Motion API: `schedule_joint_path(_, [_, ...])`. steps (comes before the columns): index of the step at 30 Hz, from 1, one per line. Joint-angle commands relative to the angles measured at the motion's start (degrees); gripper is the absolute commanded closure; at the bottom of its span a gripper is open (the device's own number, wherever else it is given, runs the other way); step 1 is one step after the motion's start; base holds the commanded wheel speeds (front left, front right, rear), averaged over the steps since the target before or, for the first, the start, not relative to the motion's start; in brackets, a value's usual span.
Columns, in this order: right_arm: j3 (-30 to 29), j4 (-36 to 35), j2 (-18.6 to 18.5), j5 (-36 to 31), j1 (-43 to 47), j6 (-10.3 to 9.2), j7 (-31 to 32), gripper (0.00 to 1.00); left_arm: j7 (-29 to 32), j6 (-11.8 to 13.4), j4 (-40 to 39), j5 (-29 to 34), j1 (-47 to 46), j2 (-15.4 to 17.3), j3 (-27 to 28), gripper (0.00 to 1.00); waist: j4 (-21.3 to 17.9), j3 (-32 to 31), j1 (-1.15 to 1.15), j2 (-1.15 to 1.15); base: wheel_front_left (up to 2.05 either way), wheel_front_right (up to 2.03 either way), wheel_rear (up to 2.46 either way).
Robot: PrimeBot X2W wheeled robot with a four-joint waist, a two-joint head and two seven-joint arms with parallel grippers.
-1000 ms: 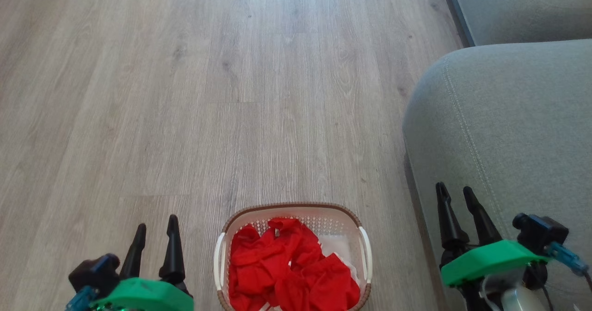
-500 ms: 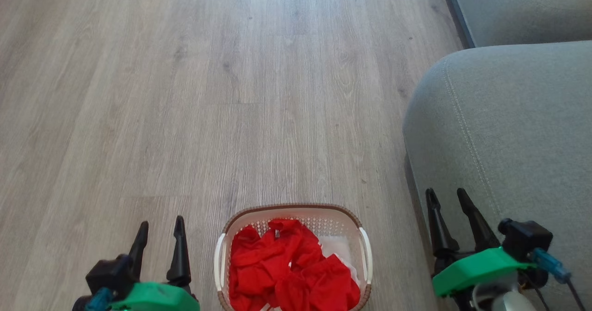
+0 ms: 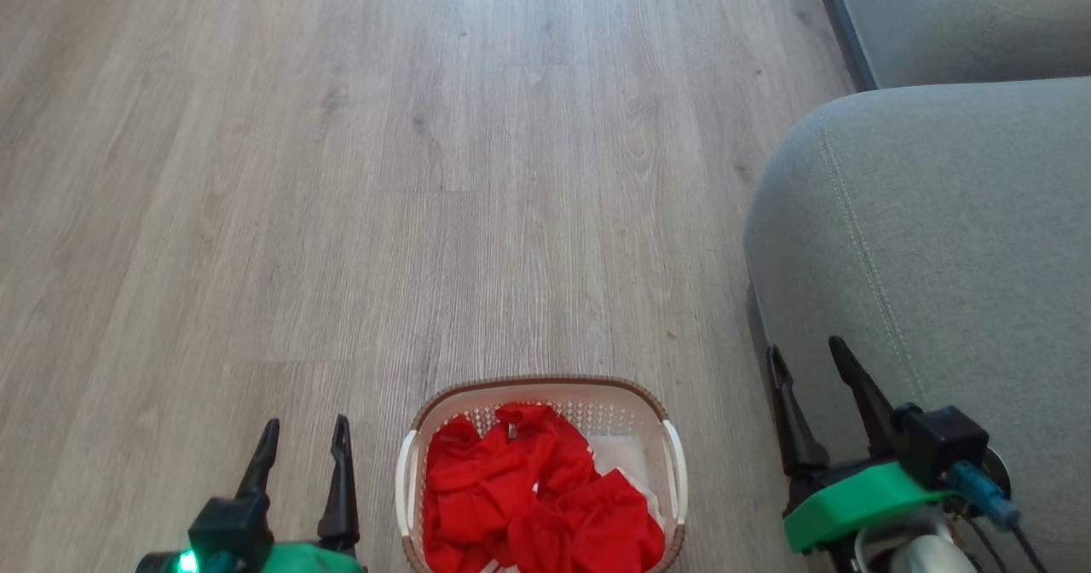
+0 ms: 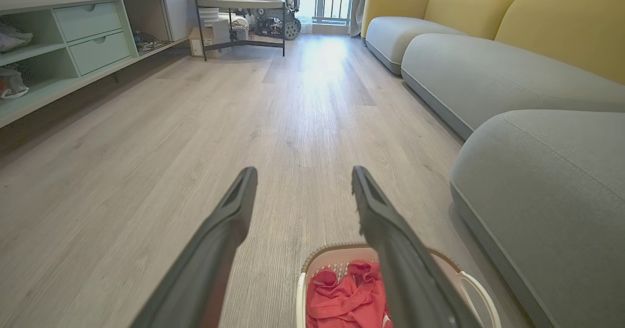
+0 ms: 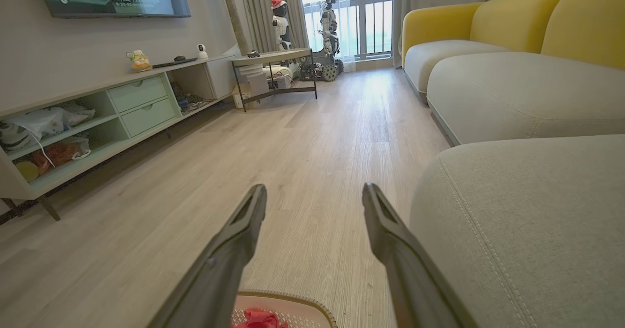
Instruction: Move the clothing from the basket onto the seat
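Left hand (image 3: pixel 307 426) and right hand (image 3: pixel 805 347) both spread, empty, flanking the basket (image 3: pixel 537 380) on the floor (image 3: pixel 341 172); clothing (image 3: pixel 533 500) heaped inside, seat (image 3: pixel 938 240) just beside on the right, so looks staged for a first grab and short carry.

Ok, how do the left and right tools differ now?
The left tool hangs over the floor, left of the basket; the right tool is by the edge of the seat. The right tool shows higher in the head view than the left tool. Both are open and empty.
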Motion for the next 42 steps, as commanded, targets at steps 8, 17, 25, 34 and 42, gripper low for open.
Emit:
schedule_joint_path(8, [1.71, -2.21, -0.73, -1.98, -1.37, -0.01, -1.10, 0.00, -1.19, 0.61, -1.47, 1.41, -1.80, 0.40, 1.40, 0.00, -0.06, 0.01, 0.00, 0.00, 0.00, 0.00, 0.00])
schedule_joint_path(17, [1.58, -2.26, -0.73, -1.93, -1.44, -0.01, -1.10, 0.00, -1.19, 0.55, -1.21, 0.77, -1.99, 0.40, 1.55, 0.00, -0.11, 0.07, 0.00, 0.00, 0.00, 0.00, 0.00])
schedule_joint_path(25, [1.40, -2.37, -0.73, -1.86, -1.30, -0.01, -1.10, 0.00, -1.19, 0.53, -1.26, 0.41, -1.95, 0.40, 1.58, 0.00, -0.11, 0.11, 0.00, 0.00, 0.00, 0.00, 0.00])
schedule_joint_path(34, [1.01, -2.80, -0.73, -2.06, -1.11, -0.01, -1.10, 0.00, -1.19, 0.19, -1.38, 0.35, -2.20, 0.40, 0.92, 0.00, 0.08, 0.83, 0.00, 0.00, 0.00, 0.00, 0.00])
schedule_joint_path(42, [-2.71, -4.97, -0.73, -3.62, -2.98, -0.01, -1.10, 0.00, -1.19, -1.09, 1.32, 1.47, -5.83, 0.40, -2.02, 0.00, 0.43, 6.43, 0.00, 0.00, 0.00, 0.00, 0.00])
